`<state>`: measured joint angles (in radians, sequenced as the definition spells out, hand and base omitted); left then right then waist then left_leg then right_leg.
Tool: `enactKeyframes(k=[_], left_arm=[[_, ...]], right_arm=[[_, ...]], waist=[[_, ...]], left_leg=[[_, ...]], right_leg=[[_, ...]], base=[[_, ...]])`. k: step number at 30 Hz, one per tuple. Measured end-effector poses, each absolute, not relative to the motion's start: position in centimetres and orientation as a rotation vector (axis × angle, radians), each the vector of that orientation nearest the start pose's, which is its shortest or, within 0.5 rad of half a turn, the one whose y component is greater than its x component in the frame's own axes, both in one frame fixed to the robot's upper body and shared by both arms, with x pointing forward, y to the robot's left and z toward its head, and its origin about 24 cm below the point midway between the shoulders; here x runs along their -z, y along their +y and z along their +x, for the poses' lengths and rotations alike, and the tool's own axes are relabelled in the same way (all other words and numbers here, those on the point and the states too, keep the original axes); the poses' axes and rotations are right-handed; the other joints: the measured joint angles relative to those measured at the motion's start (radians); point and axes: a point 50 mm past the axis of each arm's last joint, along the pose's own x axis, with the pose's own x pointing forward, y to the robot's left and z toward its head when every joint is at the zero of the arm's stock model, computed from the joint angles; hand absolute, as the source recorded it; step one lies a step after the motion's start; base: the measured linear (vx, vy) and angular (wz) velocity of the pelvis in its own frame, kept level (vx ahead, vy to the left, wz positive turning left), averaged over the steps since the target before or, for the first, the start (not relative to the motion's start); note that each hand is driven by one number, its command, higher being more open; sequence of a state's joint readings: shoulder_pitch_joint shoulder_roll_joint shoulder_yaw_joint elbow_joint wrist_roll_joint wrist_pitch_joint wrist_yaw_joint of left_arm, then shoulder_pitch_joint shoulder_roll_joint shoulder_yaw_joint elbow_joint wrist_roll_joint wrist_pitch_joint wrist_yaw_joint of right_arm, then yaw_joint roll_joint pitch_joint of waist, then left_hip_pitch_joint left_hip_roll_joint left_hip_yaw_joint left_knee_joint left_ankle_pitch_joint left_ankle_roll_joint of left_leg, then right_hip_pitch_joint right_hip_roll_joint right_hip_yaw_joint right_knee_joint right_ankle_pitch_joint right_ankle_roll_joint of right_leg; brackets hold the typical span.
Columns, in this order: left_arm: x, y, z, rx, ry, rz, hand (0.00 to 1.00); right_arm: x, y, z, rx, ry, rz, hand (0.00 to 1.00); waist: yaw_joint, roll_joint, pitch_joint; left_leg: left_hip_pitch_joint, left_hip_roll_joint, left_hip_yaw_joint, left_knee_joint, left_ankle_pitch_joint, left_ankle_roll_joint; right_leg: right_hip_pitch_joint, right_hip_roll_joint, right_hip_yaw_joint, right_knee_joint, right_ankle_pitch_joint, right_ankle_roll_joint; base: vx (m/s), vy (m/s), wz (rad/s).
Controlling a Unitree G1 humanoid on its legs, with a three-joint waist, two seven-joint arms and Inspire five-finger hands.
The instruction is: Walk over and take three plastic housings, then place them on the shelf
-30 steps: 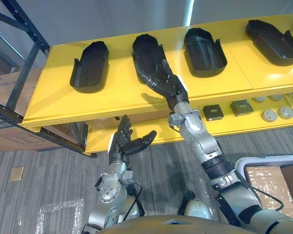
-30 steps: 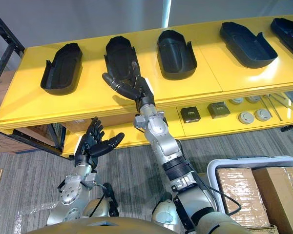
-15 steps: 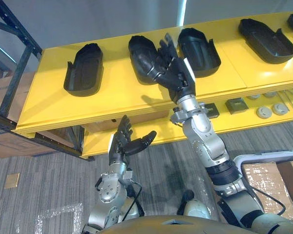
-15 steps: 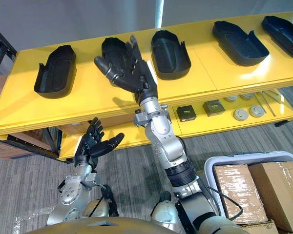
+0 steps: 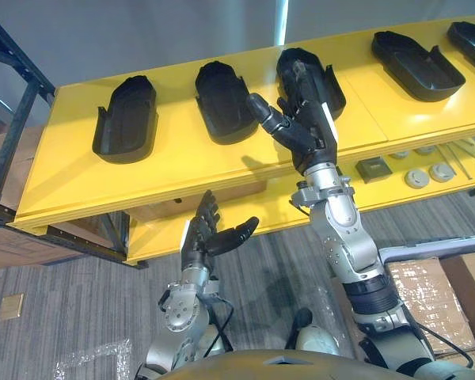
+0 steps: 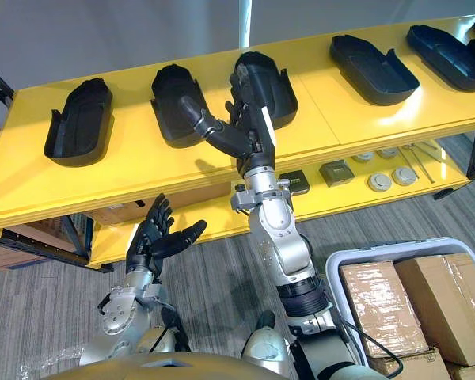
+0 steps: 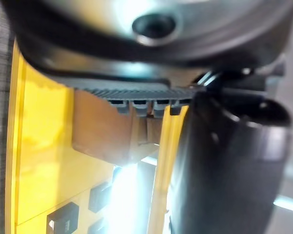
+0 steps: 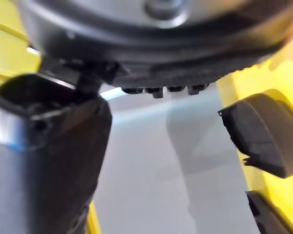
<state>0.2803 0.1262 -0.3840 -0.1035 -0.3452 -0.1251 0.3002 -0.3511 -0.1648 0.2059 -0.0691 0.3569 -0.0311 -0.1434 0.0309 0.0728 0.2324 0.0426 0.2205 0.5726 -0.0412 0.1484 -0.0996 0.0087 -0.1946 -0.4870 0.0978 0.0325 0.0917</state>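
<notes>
Nearest, the left hand [image 5: 210, 233] is held low, fingers relaxed, empty. Beyond, the right hand [image 5: 305, 127] is raised, spread wide and empty, before the middle housing [image 6: 283, 99] on the yellow shelf [image 5: 182, 170]. A retreat is judged under way; drawing back clear of the housings is called for.

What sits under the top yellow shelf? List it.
A lower yellow shelf carrying dark square blocks, grey round discs and thin rods. Its rear is covered by the top shelf; the arm of the right hand hides a strip.
</notes>
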Motion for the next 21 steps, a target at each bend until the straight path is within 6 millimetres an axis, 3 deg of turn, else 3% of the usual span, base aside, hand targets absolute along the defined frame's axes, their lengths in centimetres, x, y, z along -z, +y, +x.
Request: enactKeyframes(k=[3, 7, 21], left_arm=[[-0.7, 11.1, 18.4, -0.025, 0.166, -0.279, 1.00], [-0.7, 11.2, 18.4, -0.026, 0.167, -0.278, 1.00], [-0.7, 11.9, 18.7, -0.043, 0.167, -0.274, 1.00]], right_arm=[[-12.3, -11.9, 31.3, -0.142, -0.254, 0.136, 1.00], [-11.3, -12.7, 31.7, -0.125, -0.209, 0.089, 1.00], [-11.2, -12.9, 33.9, -0.119, -0.167, 0.063, 1.00]], waist=[[0.004, -0.010, -0.008], [0.019, -0.010, -0.008], [0.021, -0.009, -0.008]], left_leg=[[0.000, 0.000, -0.004, 0.000, 0.000, 0.000], [0.000, -0.001, -0.009, -0.001, 0.001, 0.002], [-0.013, -0.007, -0.035, -0.002, 0.012, 0.012]], right_leg=[[0.009, 0.002, -0.006, -0.013, 0.004, 0.002], [0.010, 0.002, -0.010, -0.013, 0.005, 0.001], [0.008, -0.011, -0.033, 0.009, -0.003, -0.004]], base=[[-0.01, 0.017, 0.04], [0.00, 0.005, 0.02], [-0.01, 0.010, 0.05]])
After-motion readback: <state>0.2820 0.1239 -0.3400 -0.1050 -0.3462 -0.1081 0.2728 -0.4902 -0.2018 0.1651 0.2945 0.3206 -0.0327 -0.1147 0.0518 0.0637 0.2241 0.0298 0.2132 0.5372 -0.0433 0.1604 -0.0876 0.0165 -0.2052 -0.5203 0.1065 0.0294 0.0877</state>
